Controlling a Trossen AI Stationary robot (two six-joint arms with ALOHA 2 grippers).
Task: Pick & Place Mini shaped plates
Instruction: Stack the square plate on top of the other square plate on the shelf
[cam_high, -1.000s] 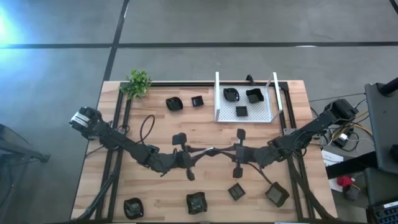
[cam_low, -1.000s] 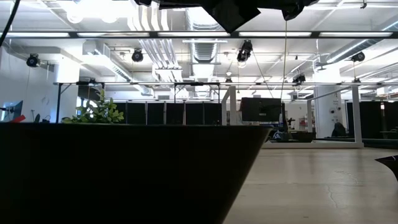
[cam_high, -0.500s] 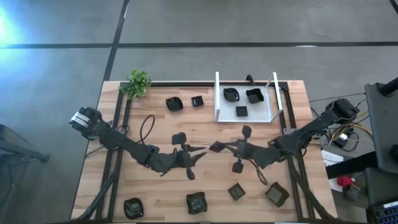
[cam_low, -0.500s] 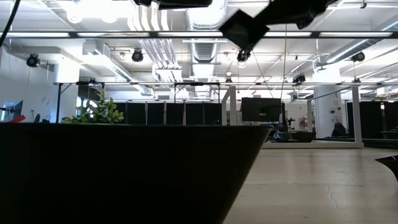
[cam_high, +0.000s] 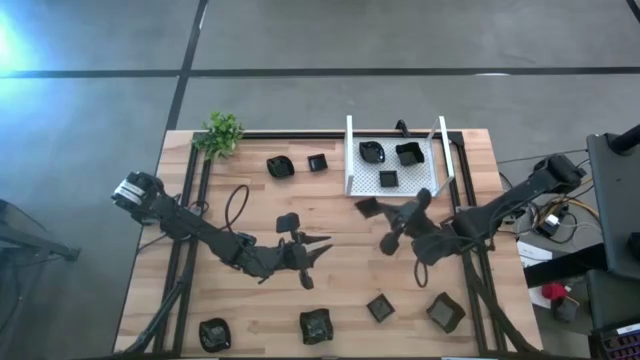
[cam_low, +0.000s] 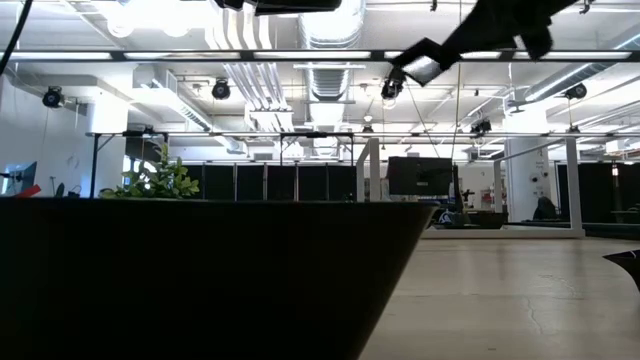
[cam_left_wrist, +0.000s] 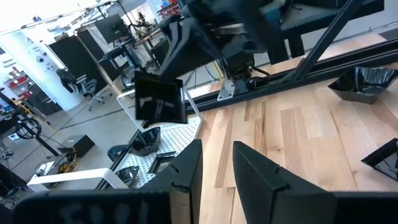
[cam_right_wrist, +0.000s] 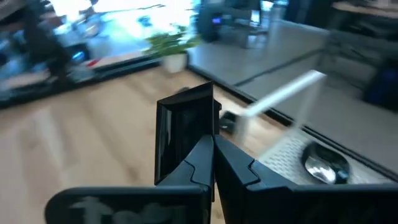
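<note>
My right gripper (cam_high: 380, 212) is shut on a small square black plate (cam_high: 367, 207), which it holds above the table just near the white mesh tray (cam_high: 352, 150). The same plate (cam_right_wrist: 185, 134) shows in the right wrist view, and high up in the low view (cam_low: 421, 62). Three more plates (cam_high: 385, 155) lie in the tray. My left gripper (cam_high: 322, 246) stands open over the table's middle with nothing between its fingers (cam_left_wrist: 186, 171). Two plates (cam_high: 280, 166) rest at the far side of the table and several (cam_high: 316, 326) along the near edge. My right gripper pinches the square plate by one rim (cam_right_wrist: 204, 138), near a corner, between its two fingers. The fingers come at it nearly level from the table's right. The plate is lifted clear of the table and stands tilted on edge beyond the fingertips.
A small green plant (cam_high: 222, 132) stands at the far left corner. A dark cable loop (cam_high: 238, 205) lies beside the left arm. The tray's upright side walls (cam_high: 441, 150) rise on its left and right. Bare wood lies between the two grippers.
My right gripper has drawn away from my left gripper, going toward the far right and the tray with the square plate. Its wrist has rolled, so the plate has turned. My left gripper has kept its place.
</note>
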